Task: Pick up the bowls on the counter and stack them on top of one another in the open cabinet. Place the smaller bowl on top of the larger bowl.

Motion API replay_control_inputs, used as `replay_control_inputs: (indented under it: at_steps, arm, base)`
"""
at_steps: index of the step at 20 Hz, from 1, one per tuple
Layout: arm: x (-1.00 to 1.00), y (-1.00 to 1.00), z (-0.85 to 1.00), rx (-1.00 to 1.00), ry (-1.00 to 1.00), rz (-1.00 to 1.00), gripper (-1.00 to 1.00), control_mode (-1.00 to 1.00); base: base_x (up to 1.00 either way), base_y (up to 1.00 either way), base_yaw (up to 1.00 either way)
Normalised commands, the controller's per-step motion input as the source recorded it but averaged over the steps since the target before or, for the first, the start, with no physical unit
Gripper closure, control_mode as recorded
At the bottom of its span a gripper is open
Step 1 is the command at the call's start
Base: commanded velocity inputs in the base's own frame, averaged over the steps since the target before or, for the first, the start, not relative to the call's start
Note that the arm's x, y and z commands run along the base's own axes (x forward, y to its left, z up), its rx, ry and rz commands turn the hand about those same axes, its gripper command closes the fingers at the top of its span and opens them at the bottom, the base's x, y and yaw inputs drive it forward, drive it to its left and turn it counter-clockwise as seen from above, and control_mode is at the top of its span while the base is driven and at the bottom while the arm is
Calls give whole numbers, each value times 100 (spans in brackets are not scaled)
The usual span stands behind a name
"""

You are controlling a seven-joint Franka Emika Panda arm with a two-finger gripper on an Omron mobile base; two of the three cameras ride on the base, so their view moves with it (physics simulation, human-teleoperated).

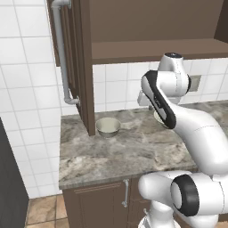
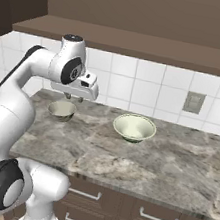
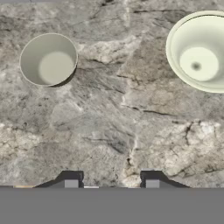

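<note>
The smaller bowl (image 3: 49, 59), grey-tan outside and pale inside, sits upright on the marbled counter (image 3: 113, 113). The larger bowl (image 3: 199, 51), cream with a flared rim, sits apart from it at the view's right edge. My gripper (image 3: 111, 180) hangs above the bare counter between and in front of them, open, with only stone between its fingertips (image 3: 71, 179). From the right base, the gripper (image 2: 74, 98) hovers high above the bare counter, and the larger bowl (image 2: 134, 127) lies to its right. The cabinet shelf (image 2: 128, 41) is bare overhead.
The open cabinet door (image 1: 73, 53) with its long pale bar handle (image 1: 62, 53) juts out left of the smaller bowl (image 1: 107, 127). My arm hides most of the larger bowl (image 1: 157, 118). A wall outlet (image 2: 193, 102) sits on the tiled backsplash. Drawers run below the counter edge.
</note>
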Motion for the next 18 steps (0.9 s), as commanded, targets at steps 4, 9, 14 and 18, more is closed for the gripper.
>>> replay_control_inputs:
  at_steps: [4,9,14,18]
  arm:
    - [-9,5,-4,-1,0,1,-100,-100]
    - [-27,2,-7,-8,0,7,-100,-100]
    - [-11,12,-8,-15,3,6,-100,-100]
    - [-9,15,-8,-15,1,8,-100,-100]
  base:
    - [0,0,0]
    - [0,0,0]
    - [0,0,0]
    - [0,0,0]
